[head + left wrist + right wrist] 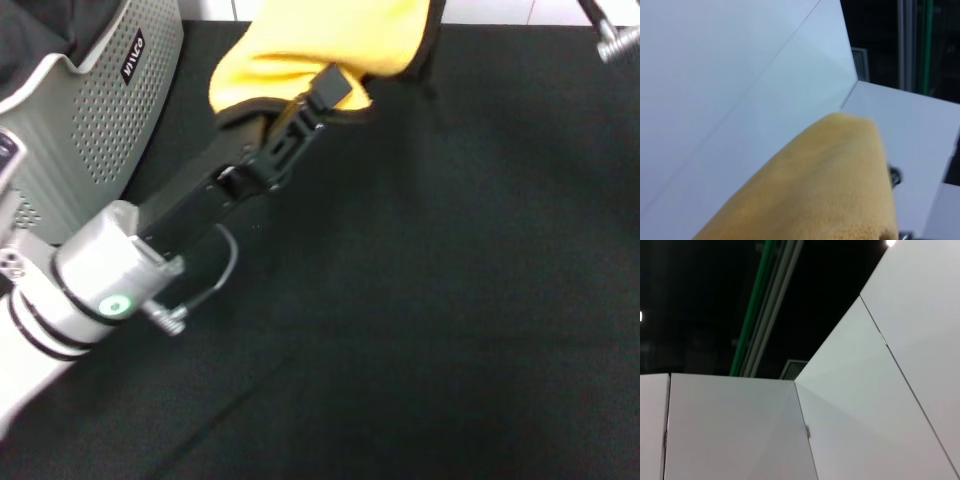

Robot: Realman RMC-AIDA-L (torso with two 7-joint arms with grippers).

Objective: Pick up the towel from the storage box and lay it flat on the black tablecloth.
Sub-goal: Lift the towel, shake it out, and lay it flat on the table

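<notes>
Black tablecloth (450,300) covers table | storage box (100,110) at its left edge | left end effector (330,90) clamped on towel (320,45), yellow side showing, held above cloth | right end effector (612,35) far corner, grip state unreadable

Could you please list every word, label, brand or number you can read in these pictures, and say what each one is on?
"MIVCO", as best it reads: white lettering on the grey box, running up its perforated side; the letters are blurred, so the spelling is uncertain.
No other text is readable on the towel, the tablecloth, the left arm or the white panels in either wrist view.
</notes>
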